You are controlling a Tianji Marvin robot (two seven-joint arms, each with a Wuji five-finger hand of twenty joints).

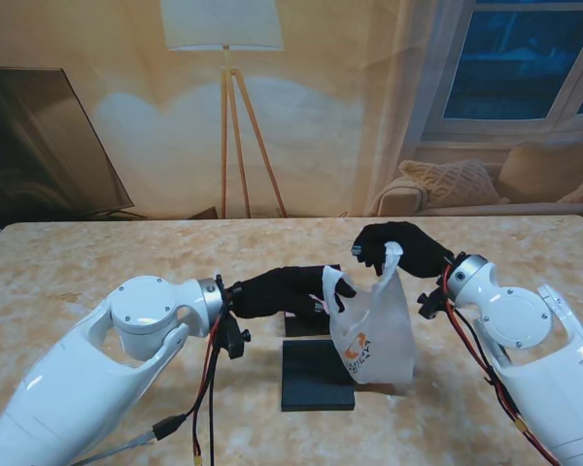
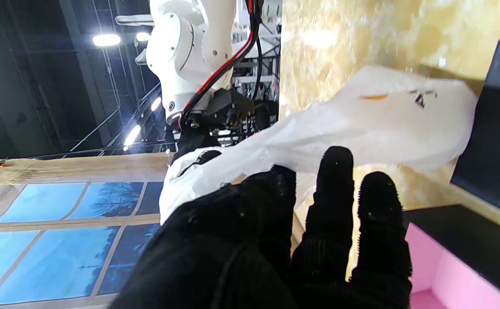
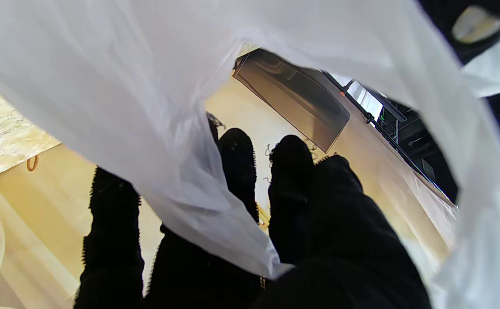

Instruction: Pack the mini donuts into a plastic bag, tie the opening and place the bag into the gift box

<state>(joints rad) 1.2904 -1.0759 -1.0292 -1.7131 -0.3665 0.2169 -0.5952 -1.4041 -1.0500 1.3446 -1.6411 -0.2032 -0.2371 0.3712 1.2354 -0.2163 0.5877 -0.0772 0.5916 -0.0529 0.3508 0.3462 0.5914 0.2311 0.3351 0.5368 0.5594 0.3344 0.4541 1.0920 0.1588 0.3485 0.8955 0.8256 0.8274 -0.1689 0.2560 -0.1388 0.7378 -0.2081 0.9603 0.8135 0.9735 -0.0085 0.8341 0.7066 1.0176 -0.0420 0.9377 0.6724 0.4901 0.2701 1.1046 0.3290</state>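
The left hand [image 1: 282,289], in a black glove, has its fingers through one handle of the white plastic bag [image 1: 372,330]; the right hand [image 1: 403,249], also gloved, grips the other handle, farther from me. Between them the bag stands upright on the marble-patterned table [image 1: 78,262], an orange print on its side. A flat black lid [image 1: 317,374] lies on the table just beside the bag's base. From the left wrist, a black gift box [image 2: 456,257] with a pink inside shows near the fingers [image 2: 335,171]. The bag's contents are probably hidden; no donuts can be made out.
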